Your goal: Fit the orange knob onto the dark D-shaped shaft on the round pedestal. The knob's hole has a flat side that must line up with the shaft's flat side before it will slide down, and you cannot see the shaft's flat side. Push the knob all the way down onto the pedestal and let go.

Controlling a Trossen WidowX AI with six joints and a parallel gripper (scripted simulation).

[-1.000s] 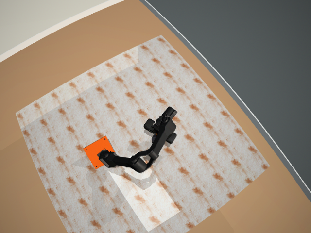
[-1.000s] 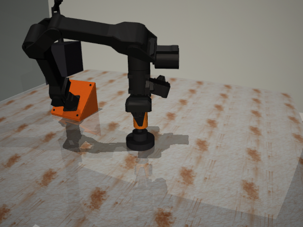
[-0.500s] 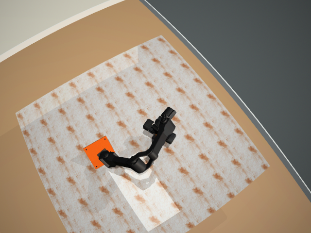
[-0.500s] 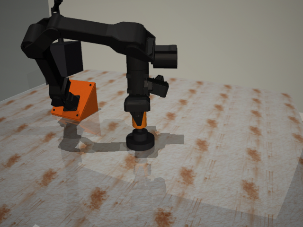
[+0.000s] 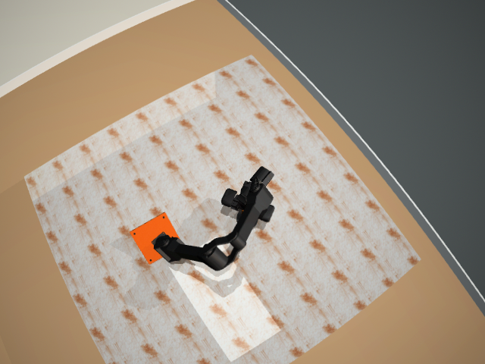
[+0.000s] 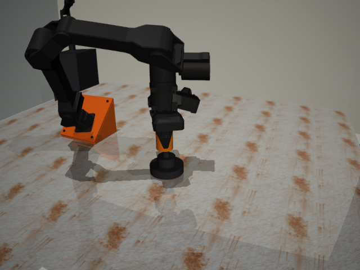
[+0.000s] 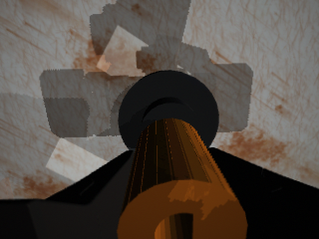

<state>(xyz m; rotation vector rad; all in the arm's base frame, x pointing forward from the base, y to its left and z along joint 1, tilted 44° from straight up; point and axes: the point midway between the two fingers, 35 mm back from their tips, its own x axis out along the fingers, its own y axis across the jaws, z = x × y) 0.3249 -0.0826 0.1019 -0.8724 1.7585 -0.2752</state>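
Top: arm (image 5: 235,235) hid the knob. Exterior: gripper (image 6: 164,143) clamped the orange knob (image 6: 160,143), upright, directly above the dark shaft (image 6: 166,154) on the round pedestal (image 6: 166,168). Wrist: knob (image 7: 171,159) ribbed, cylindrical, its bore visible, centred over pedestal (image 7: 199,107).
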